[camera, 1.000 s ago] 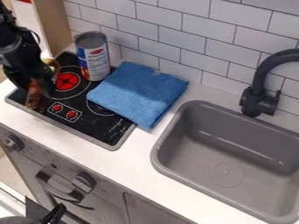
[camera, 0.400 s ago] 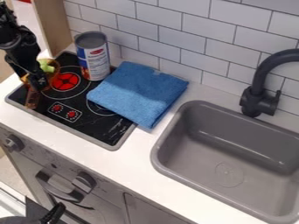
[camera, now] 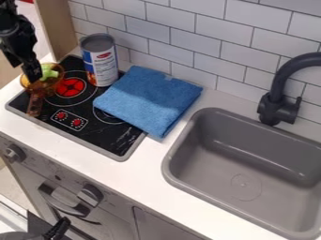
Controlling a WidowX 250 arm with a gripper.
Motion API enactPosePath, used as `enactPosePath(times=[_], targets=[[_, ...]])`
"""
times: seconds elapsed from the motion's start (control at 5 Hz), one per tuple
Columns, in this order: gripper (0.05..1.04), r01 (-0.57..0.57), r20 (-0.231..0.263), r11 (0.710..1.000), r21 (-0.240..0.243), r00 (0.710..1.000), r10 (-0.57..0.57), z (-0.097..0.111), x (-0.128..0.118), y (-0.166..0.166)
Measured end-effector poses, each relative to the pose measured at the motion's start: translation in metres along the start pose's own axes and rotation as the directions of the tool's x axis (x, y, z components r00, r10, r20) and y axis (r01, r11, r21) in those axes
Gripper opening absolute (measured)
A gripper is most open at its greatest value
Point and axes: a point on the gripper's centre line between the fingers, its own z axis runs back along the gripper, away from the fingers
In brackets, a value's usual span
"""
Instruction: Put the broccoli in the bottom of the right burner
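The black gripper (camera: 33, 78) hangs at the upper left, over the left part of an amber see-through pan (camera: 52, 83). Light green broccoli (camera: 48, 72) lies in the pan, just right of the gripper; whether they touch is unclear. The pan stands at the back left of the black stove top, its brown handle pointing toward the front edge. A red burner (camera: 70, 87) is right of the pan. Farther right and forward, another burner ring (camera: 108, 117) is partly hidden under a folded blue cloth.
A tall can (camera: 100, 61) stands at the stove's back edge, close to the pan. The blue cloth (camera: 149, 99) spans the stove's right side and the counter. Farther right are a grey sink (camera: 246, 164) and a dark faucet (camera: 276, 101). White tiles rise behind.
The gripper has moved left and toward the back, uncovering more of the pan and broccoli. The cloth and can have not moved.
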Motion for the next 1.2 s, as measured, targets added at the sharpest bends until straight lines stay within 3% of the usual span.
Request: enactPosePath(times=[0.2,0.4,0.6,1.0,1.2], targets=[[0.999,-0.005,0.016,1.0,0.003,1.0,0.005,-0.002,0.009,0.008],[0.999,0.046,0.042,0.997,-0.06,0.998,-0.044,-0.004,0.022,0.013],[0.999,0.059,0.022,0.991,-0.122,0.998,-0.057,-0.008,0.026,0.015],[0.999,0.088,0.026,0.984,-0.152,0.996,-0.085,-0.012,0.027,0.005],[0.999,0.09,0.037,0.986,-0.143,0.996,-0.086,-0.014,0.032,0.002]])
